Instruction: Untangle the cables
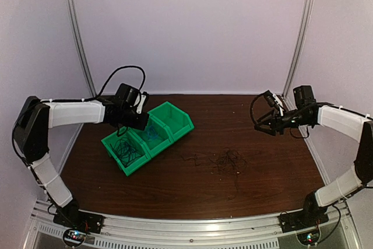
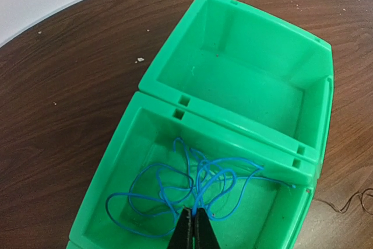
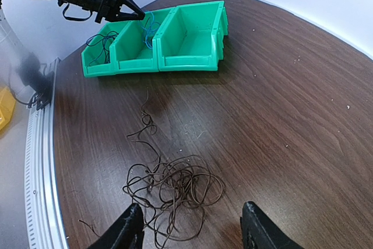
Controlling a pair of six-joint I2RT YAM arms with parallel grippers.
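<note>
1. Nearest, the tangle of thin dark cables lies loose on the brown wooden desk. The right jaws hover near it, spread wide and empty. A pinch into the clump could catch several knotted strands together and tighten them
2. The end green plastic bin holds thin black cables; a dragged strand could snag its rim
3. Over the middle green bin, the left jaws are closed on the bright blue cables. Lifting away before letting go could haul loops out over the wall
4. The far green bin sits empty; spilled blue loops could land there
</note>
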